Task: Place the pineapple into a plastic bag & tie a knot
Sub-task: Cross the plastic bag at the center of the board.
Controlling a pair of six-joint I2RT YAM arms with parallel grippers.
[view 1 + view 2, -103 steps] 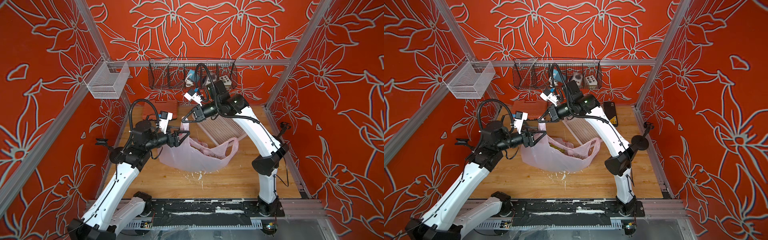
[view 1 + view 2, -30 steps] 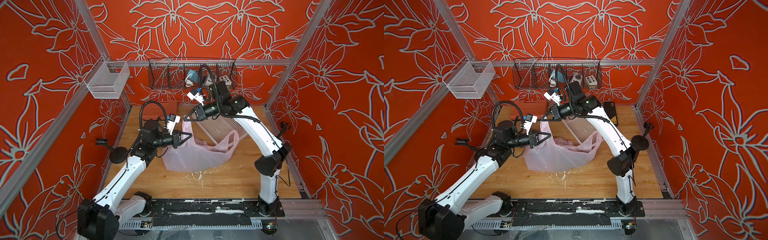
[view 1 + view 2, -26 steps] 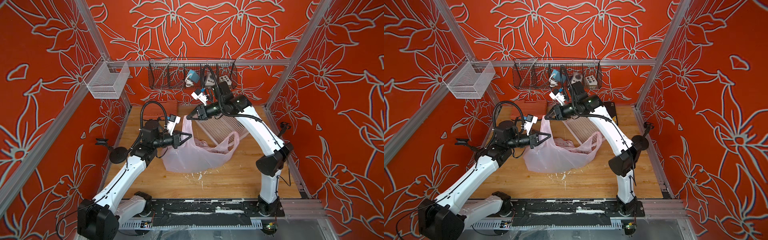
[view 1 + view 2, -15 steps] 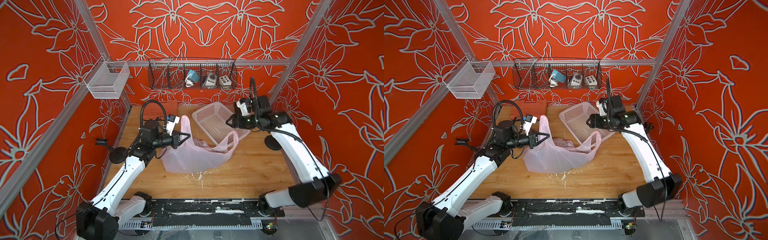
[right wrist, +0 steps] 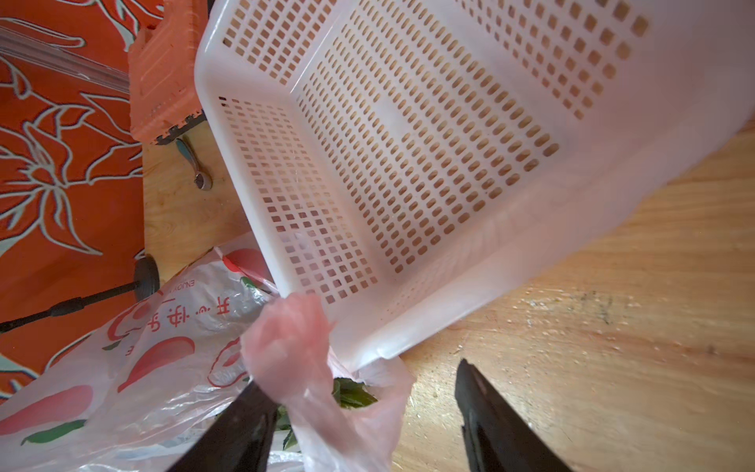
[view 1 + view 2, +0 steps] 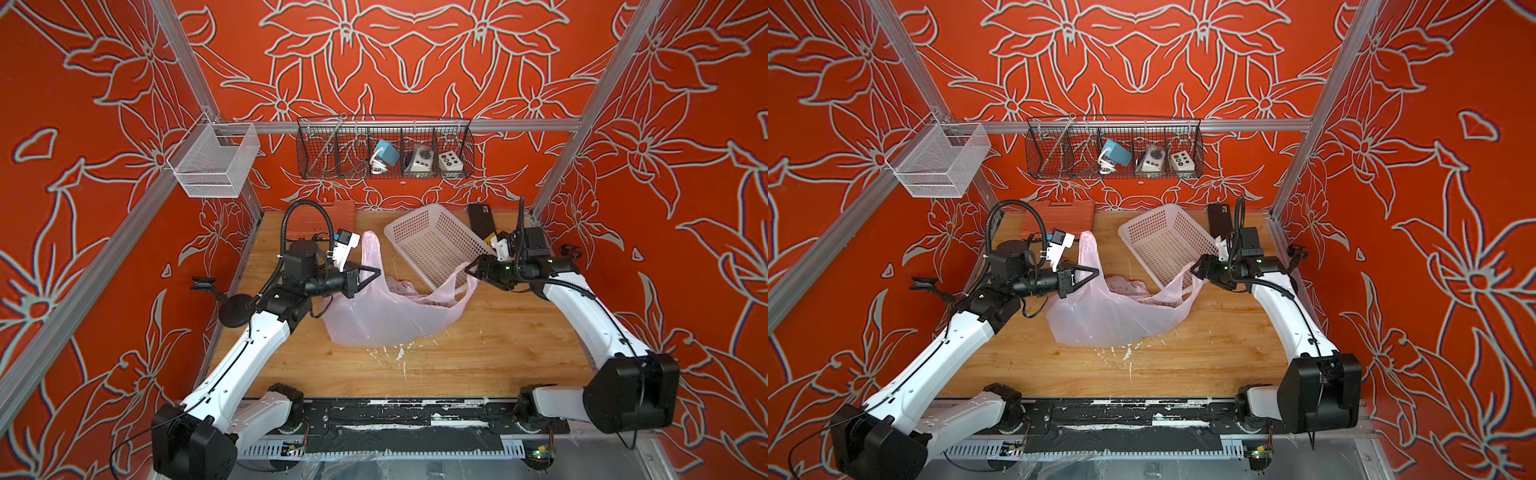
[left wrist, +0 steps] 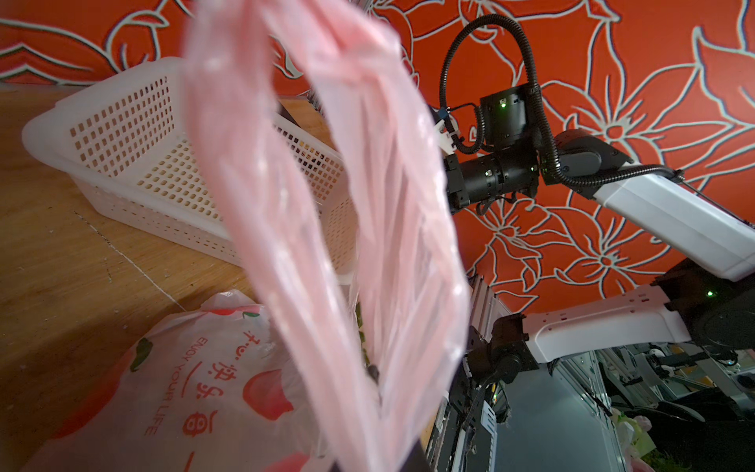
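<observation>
Plastic bag (image 6: 386, 320): one is counted
White perforated basket (image 6: 432, 245): one
Hanging wire baskets (image 6: 212, 166) (image 6: 384, 149): two
Robot arms (image 6: 257, 345) (image 6: 582, 307): two

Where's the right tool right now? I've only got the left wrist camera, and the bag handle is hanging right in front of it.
Observer: In a top view, the right tool sits at the plastic bag's free handle, beside the white basket's near edge.
Operator: Does it have hold of that handle?
Observer: No. The right wrist view shows its jaws wide open, with the free handle lying against only one finger.
Operator: Are the two handles tied?
Observer: Not yet. In a top view they stand apart, one at each side of the bag, and the left tool is shut on the held handle.
</observation>
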